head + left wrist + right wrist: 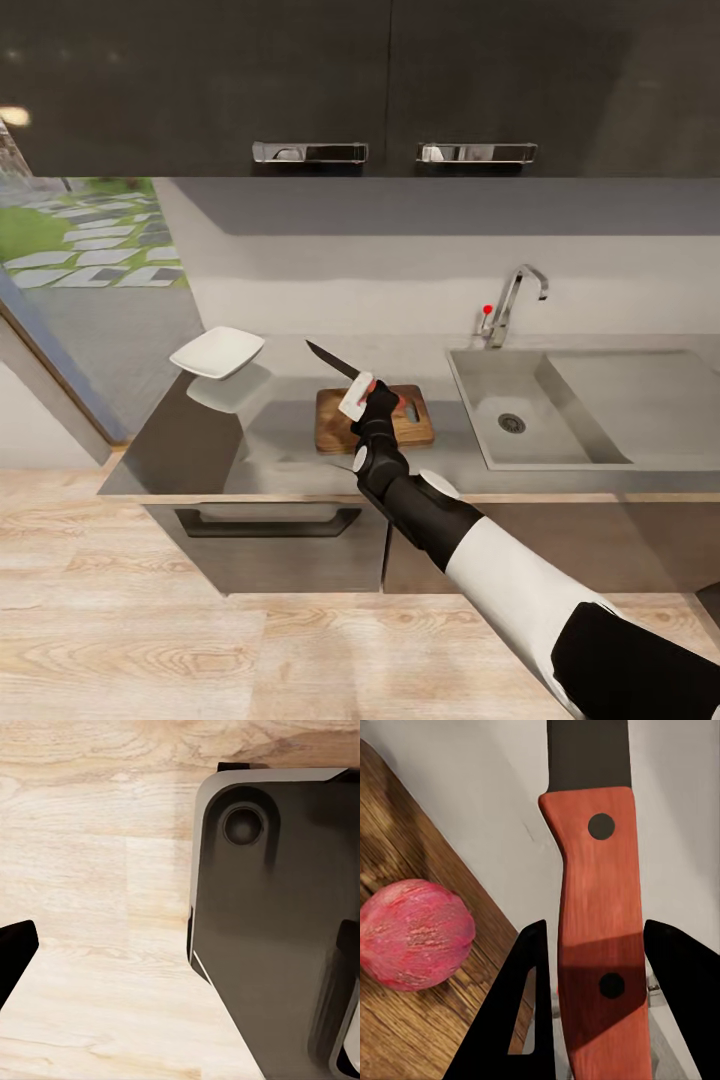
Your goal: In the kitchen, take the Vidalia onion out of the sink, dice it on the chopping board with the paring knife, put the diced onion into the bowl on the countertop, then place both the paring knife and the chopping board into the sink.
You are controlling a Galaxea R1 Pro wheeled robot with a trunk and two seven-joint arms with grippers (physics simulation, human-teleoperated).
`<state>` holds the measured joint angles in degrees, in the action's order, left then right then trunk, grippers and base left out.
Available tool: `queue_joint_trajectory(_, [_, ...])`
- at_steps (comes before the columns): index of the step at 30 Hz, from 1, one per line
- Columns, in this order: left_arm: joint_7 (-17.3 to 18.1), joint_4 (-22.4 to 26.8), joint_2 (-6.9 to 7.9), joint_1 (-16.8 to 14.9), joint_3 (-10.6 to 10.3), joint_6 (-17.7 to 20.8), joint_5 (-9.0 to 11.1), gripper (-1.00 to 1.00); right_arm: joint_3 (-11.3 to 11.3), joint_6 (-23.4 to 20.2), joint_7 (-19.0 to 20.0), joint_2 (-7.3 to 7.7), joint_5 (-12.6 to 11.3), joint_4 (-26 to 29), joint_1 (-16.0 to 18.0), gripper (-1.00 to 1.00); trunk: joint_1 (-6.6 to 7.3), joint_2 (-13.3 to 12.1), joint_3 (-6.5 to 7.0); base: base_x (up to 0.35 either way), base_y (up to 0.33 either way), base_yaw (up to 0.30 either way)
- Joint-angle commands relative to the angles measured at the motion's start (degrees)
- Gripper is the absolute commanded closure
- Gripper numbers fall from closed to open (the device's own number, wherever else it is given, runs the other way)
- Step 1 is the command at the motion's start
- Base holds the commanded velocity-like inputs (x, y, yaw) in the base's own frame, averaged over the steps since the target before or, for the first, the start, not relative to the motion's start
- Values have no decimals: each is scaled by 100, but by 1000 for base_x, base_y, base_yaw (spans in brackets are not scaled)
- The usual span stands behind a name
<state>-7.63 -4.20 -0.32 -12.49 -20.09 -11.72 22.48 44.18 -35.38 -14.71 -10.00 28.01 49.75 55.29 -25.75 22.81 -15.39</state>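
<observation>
My right gripper (366, 397) hovers over the brown chopping board (335, 428) on the grey countertop (200, 445). It is shut on the red-orange handle of the paring knife (330, 361), whose dark blade points up and to the left toward the bowl. In the right wrist view, both black fingers clamp the knife handle (592, 870), and the pinkish-red Vidalia onion (416, 934) sits whole on the board (390, 862) beside the gripper (596, 945). The white bowl (217, 352) stands at the counter's left end. The sink (480, 395) lies right of the board.
A chrome tap (515, 295) with a red knob stands behind the basin. Black upper cabinets (300, 80) hang above. The counter's left end meets a glass door. The left wrist view looks down on the wood floor (97, 870) and my dark base (285, 907).
</observation>
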Motion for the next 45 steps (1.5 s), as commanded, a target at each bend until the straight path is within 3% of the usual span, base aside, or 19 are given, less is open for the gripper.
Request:
queue_joint_trajectory(1, [-2,-20,-4,-8,-49,-32,38,-100,18,-43,-14,0,21,-3,8,100,-3,11,-10,0,0,0])
queue_joint_trajectory(8, [-2,-20,-6,-8,-48,-32,38,-100,15,-32,-3,0,8,-147,8,100,-3,11,-10,0,0,0])
queue_joint_trajectory(19, [-2,-20,-4,-8,-53,-32,38,-100,14,-13,-6,537,2,-324,-6,100,-3,11,-10,0,0,0])
queue_joint_trajectory(23, [-2,-20,-5,-8,-55,-32,38,-100,18,-18,-6,618,1,-325,-9,100,-3,11,-10,0,-25,0])
queue_joint_trajectory(45, [-2,-20,-3,-8,-52,-32,38,-100,53,-13,11,470,-14,-344,-18,100,-3,11,-10,0,-68,0])
